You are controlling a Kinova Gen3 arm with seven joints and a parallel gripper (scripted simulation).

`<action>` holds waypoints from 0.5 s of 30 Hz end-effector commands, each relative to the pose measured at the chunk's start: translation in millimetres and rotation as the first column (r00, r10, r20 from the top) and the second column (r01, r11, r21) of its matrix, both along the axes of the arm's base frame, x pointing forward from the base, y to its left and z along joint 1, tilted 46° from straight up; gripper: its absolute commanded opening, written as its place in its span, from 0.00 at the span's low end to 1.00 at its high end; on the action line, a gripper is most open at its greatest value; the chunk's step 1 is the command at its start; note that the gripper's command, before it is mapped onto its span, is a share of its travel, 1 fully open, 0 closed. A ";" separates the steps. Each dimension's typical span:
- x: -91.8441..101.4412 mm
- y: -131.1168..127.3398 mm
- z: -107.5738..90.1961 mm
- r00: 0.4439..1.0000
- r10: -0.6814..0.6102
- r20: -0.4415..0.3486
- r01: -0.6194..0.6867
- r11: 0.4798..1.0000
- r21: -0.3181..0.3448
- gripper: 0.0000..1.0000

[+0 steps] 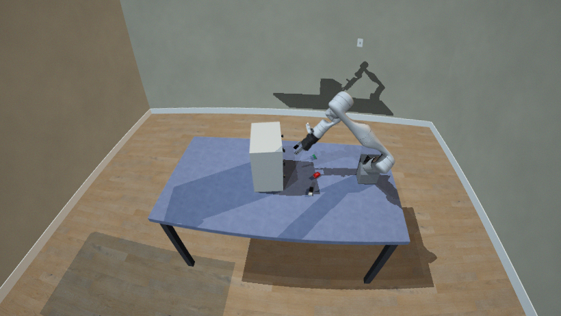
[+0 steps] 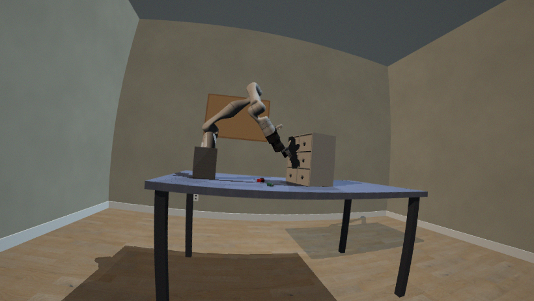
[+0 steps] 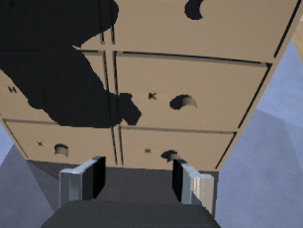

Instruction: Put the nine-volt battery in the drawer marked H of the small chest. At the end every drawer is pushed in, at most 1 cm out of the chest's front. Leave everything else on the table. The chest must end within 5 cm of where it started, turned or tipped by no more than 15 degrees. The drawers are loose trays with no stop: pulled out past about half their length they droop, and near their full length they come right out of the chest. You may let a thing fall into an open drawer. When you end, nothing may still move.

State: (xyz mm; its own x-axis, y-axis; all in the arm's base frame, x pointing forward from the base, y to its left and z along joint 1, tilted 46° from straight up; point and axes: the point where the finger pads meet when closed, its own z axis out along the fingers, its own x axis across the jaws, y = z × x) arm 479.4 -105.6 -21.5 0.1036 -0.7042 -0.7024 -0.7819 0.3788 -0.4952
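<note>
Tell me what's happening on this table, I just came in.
A single robot arm is reaching toward the front of a small chest of drawers on the blue table. Its gripper is wide open and empty, facing the drawer fronts from close up without touching them. All the drawers look pushed in. The nine-volt battery lies on the table in front of the chest, along with a small red item and a small green one. Nothing has been picked up yet.
</note>
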 end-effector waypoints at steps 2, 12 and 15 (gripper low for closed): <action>-2.4 3.0 -4.3 0.999 -0.027 0.022 0.026 1.000 0.010 1.00; 1.2 7.1 -7.1 0.996 -0.068 0.063 0.067 0.998 0.019 1.00; 2.5 8.5 -8.1 0.994 -0.083 0.078 0.082 0.996 0.022 1.00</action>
